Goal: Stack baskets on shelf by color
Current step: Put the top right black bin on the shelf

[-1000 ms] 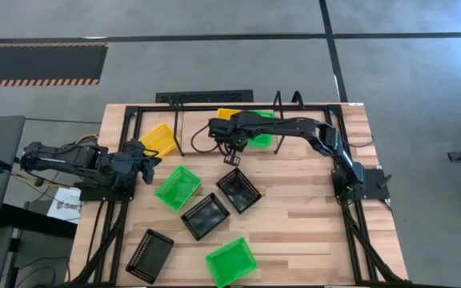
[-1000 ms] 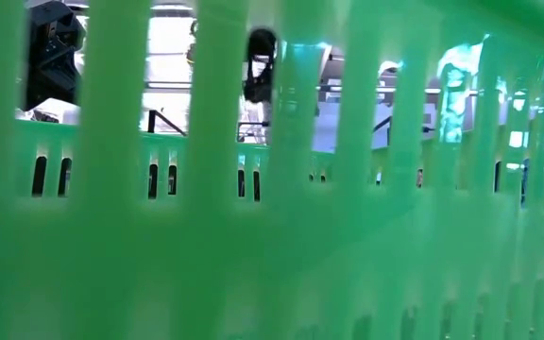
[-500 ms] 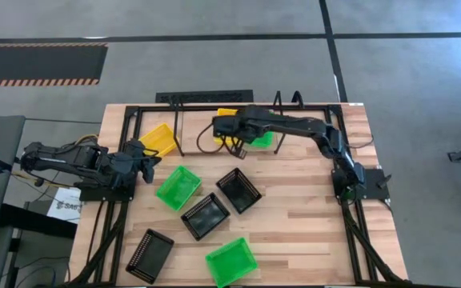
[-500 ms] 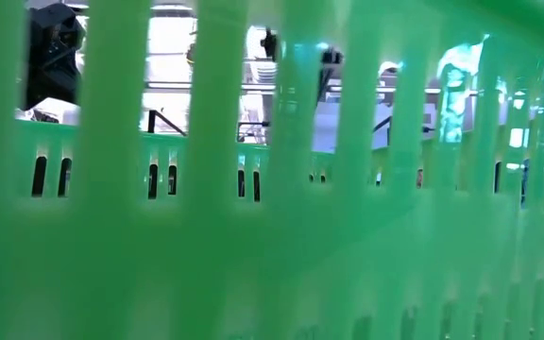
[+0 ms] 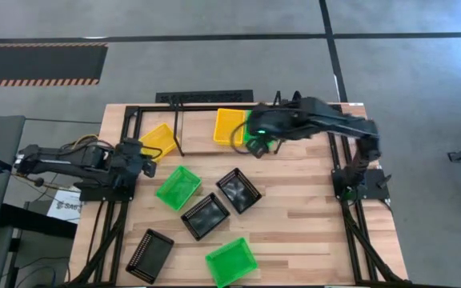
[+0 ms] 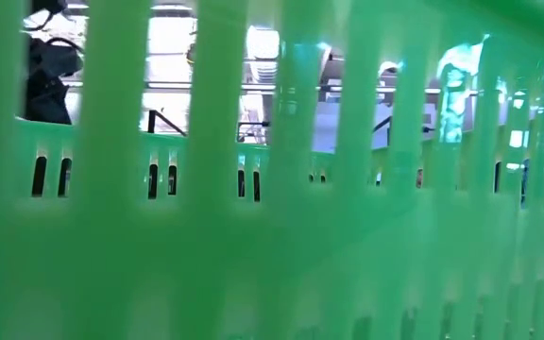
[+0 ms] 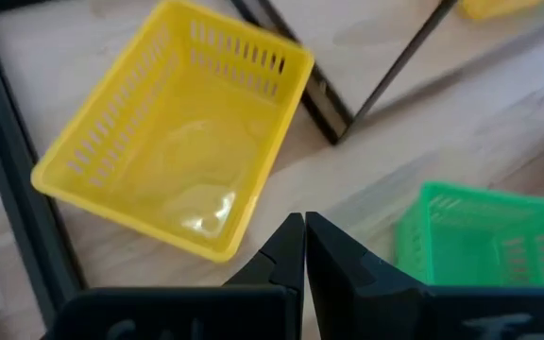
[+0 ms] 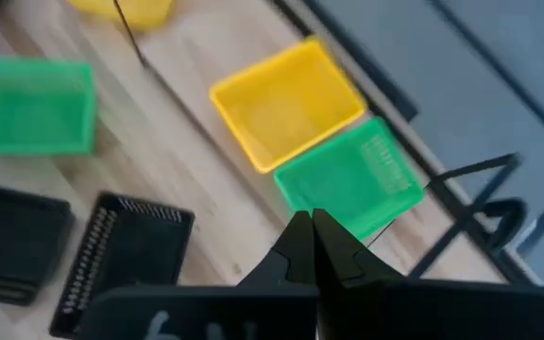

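Both arms hover empty, right pincer (image 8: 312,227) closed above shelf (image 5: 178,132).

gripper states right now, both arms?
Left gripper: closed, empty, beside the yellow basket.
Right gripper: closed, empty, above the green basket on the shelf.

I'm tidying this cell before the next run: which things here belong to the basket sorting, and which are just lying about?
Job: yellow baskets, green baskets, black baskets, shelf.
Lying about: striped floor mat, paper beside the table.
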Tool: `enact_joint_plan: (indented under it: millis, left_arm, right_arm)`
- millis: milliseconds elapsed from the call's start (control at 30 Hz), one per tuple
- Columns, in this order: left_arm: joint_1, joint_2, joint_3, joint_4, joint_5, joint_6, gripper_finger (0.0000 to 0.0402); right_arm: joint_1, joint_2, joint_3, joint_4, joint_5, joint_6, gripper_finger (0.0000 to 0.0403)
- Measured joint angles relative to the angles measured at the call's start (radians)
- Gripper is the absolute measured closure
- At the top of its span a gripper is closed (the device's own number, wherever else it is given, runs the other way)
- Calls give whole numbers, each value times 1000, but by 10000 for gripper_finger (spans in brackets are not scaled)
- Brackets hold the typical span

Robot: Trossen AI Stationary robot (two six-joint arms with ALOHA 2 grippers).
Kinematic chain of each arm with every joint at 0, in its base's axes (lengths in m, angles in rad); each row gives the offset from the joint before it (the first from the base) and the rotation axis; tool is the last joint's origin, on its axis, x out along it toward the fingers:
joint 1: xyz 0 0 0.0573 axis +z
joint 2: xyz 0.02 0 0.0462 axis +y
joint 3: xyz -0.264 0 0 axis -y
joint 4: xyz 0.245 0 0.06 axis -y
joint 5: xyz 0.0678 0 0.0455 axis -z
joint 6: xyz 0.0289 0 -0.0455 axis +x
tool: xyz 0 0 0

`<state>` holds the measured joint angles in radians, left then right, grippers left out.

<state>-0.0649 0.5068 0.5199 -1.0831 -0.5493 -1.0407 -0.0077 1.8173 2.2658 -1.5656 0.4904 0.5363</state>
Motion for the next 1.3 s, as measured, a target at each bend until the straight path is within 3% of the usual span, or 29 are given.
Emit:
enact_joint_plan:
  millis: [133, 300, 433, 533, 667, 867, 1300]
  left_arm:
    - [56, 81, 88, -3, 21, 90, 401]
    - [157, 200, 311, -68, 21, 299, 402]
    - [288, 299, 495, -196, 11, 443, 402]
    - [411, 350, 576, -243, 78, 541, 401]
    - [566, 393, 567, -232, 232, 630, 401]
    - [729, 487, 453, -134, 411, 717, 401]
    - [902, 795, 407, -20, 388, 876, 401]
  right_arm:
    - [59, -81, 1, 8, 74, 35, 403]
    - [110, -131, 0, 12, 123, 42, 402]
    - [128, -141, 0, 6, 125, 22, 401]
    - [143, -139, 0, 4, 124, -24, 402]
    - [178, -139, 0, 3, 135, -71, 402]
    - [260, -171, 0, -5, 245, -98, 402]
    - [499, -263, -1, -6, 340, -4, 402]
